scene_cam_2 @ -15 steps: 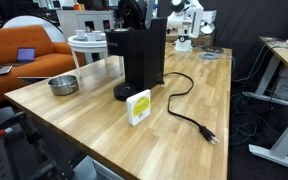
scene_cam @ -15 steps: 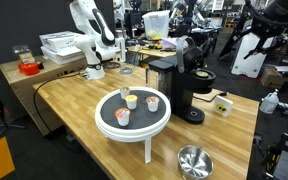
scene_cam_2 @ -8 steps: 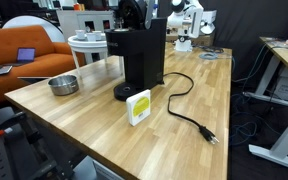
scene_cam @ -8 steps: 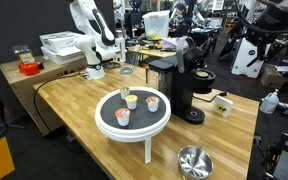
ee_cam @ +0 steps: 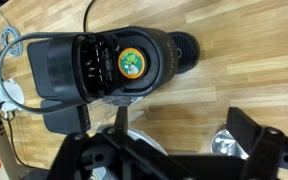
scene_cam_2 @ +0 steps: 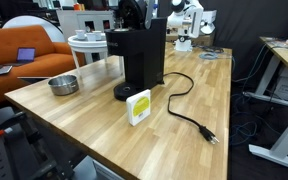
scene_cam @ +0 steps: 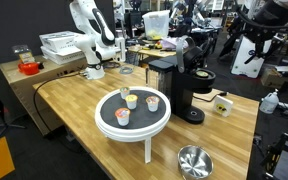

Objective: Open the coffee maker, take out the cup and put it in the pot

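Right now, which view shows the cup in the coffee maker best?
The wrist view: it looks down into the open coffee maker, where the cup shows its coloured top clearly. The second exterior view shows only the coffee maker's black outside; the cup is hidden.

- Coffee maker (ee_cam: pixel 79 65): black, seen from straight above. Its top is swung open and it fills the upper middle of your frame.
- Cup (ee_cam: pixel 132 63): sits in the open chamber. The round top is green and yellow with an orange rim.
- Gripper (ee_cam: pixel 164 140): your jaws stand wide apart along the bottom edge, with nothing between them, just below the machine.
- Pot (ee_cam: pixel 221 145): only a shiny sliver shows, beside one finger (ee_cam: pixel 249 140).
- Table (ee_cam: pixel 244 50): pale wood planks.
- Cord (ee_cam: pixel 87 12): black, runs off the top edge.
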Tool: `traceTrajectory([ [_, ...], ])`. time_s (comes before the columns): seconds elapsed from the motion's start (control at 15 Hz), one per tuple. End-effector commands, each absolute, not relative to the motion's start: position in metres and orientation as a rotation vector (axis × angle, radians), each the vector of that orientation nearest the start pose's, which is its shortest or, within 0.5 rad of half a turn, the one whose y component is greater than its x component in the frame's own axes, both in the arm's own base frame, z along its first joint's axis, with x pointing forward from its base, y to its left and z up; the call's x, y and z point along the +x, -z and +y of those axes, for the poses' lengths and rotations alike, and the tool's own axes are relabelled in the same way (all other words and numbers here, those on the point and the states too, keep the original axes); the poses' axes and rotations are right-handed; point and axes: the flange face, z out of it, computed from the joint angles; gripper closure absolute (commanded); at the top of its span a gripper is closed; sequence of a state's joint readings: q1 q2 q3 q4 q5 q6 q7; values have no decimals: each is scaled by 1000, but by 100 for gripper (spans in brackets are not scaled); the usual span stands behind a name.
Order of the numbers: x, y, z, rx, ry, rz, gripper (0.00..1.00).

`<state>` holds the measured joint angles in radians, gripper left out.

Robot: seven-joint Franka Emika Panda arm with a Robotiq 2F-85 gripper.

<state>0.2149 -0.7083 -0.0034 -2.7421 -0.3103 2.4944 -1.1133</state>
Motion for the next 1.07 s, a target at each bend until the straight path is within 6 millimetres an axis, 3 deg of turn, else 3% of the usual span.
traceTrajectory([
  [0.0,355,-472,78,-2532,550,-2430,0],
  [0.67,356,-471,79,-2567,502,-2389,0],
  [1.0,363,-472,83,-2767,448,-2025,0],
])
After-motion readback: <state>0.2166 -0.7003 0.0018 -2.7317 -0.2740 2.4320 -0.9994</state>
